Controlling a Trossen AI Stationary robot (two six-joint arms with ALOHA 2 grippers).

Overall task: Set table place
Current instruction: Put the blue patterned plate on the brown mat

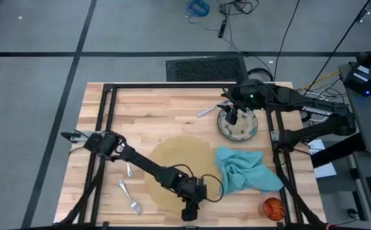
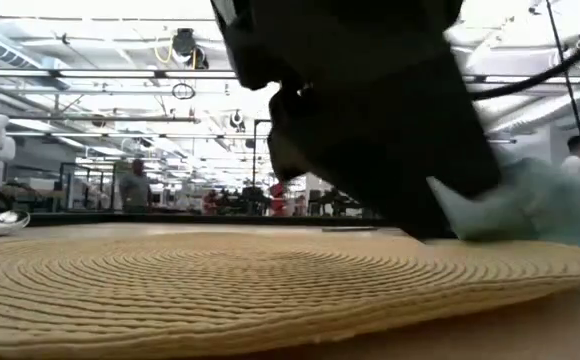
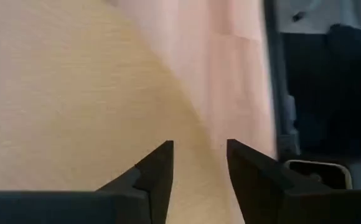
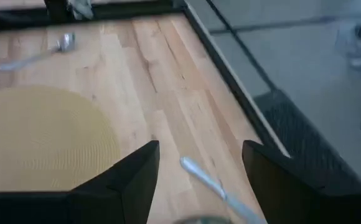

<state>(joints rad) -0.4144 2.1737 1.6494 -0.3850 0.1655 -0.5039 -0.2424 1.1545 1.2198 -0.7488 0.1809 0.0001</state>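
left gripper (image 3: 199,163) fingers narrowly apart, empty, over placemat (image 1: 173,156) edge, right gripper (image 4: 199,163) wide open, empty, above dish (image 1: 238,125)

Low view: dark bulk of left arm (image 2: 370,110) fills upper middle, cut by top edge; left gripper itself part of that bulk. Teal napkin (image 2: 530,205) half hidden behind it, cut by right edge. Placemat (image 2: 220,280) cut at left edge. Spoon bowl (image 2: 2,222) at far left, handle out of frame. People in background too small to tell.

High view: dish (image 1: 246,131) near table's far right corner partly covered by right gripper (image 1: 231,117). Placemat's near edge hidden under left gripper (image 1: 190,214).

Right wrist view: knife (image 4: 215,186) blurred, cut by bottom edge.
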